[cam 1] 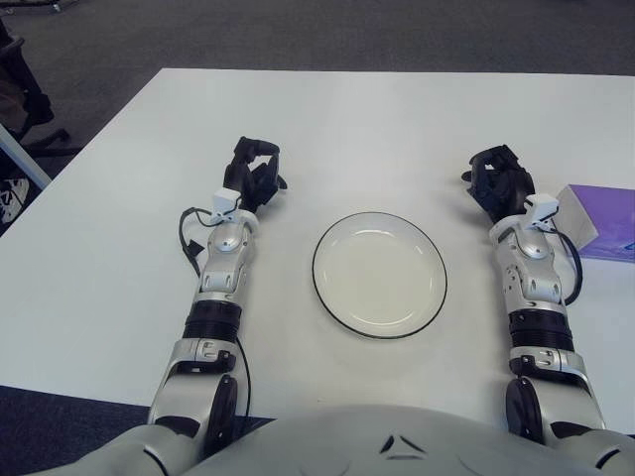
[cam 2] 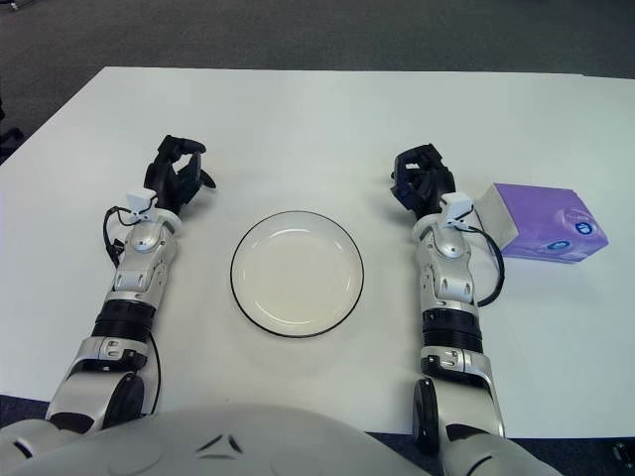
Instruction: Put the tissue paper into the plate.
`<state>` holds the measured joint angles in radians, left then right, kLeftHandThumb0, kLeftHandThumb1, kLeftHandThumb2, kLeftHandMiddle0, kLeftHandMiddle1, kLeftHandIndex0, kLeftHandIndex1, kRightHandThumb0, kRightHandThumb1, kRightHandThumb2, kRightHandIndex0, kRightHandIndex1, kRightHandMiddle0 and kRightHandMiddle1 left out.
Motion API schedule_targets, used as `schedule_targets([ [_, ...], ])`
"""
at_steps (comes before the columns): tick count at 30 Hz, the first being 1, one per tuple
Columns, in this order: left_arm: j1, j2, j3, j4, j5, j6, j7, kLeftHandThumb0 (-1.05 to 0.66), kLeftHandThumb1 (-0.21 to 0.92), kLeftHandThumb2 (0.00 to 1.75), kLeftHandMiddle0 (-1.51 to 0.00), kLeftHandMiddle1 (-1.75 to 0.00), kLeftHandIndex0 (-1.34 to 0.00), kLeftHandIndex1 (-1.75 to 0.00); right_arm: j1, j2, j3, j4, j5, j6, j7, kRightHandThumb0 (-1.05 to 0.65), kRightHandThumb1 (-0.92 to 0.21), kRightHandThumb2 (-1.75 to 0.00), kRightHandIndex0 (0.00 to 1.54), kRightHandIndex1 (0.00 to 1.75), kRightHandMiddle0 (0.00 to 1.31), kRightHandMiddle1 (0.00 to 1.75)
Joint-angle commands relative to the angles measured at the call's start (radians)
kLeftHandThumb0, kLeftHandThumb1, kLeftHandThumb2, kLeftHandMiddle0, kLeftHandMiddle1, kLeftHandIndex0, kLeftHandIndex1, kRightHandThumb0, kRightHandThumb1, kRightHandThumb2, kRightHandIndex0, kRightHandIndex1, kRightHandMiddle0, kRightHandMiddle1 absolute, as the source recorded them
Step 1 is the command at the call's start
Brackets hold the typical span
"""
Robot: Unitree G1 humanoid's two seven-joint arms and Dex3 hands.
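A purple tissue box (cam 2: pixel 541 220) lies on the white table at the right, just right of my right hand (cam 2: pixel 420 177). An empty white plate with a dark rim (cam 2: pixel 297 273) sits in the middle, between my arms. My right hand rests on the table to the upper right of the plate, a short gap from the box, its fingers curled and holding nothing. My left hand (cam 2: pixel 179 173) rests to the upper left of the plate, fingers curled and empty.
The white table (cam 2: pixel 327 119) stretches far behind the plate. Grey carpet lies beyond its far edge. A dark chair (cam 1: pixel 20 89) stands off the table's left side.
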<state>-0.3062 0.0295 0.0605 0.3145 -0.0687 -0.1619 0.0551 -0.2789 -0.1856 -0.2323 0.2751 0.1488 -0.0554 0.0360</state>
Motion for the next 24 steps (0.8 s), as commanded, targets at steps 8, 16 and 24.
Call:
schedule_targets([
  [8,0.141,-0.047,-0.011,0.097,0.008,-0.014,0.002,-0.36,0.89,0.46,-0.77,-1.72,-0.32,-1.65,0.199,0.005,0.072,-0.012,-0.235,-0.261,-0.126,-0.38,-0.70,-0.79,0.73,1.75,0.35,1.73],
  [16,0.137,-0.049,-0.010,0.100,0.007,-0.011,0.002,-0.36,0.89,0.46,-0.77,-1.72,-0.32,-1.65,0.273,-0.033,0.091,-0.141,-0.432,-0.356,-0.265,-0.38,-0.76,-0.59,0.72,1.75,0.45,1.57],
  [24,0.124,-0.047,-0.004,0.114,0.006,-0.009,-0.002,-0.36,0.89,0.46,-0.77,-1.72,-0.32,-1.65,0.344,-0.096,0.064,-0.288,-0.613,-0.383,-0.358,-0.37,-0.90,-0.30,0.67,1.75,0.46,1.49],
])
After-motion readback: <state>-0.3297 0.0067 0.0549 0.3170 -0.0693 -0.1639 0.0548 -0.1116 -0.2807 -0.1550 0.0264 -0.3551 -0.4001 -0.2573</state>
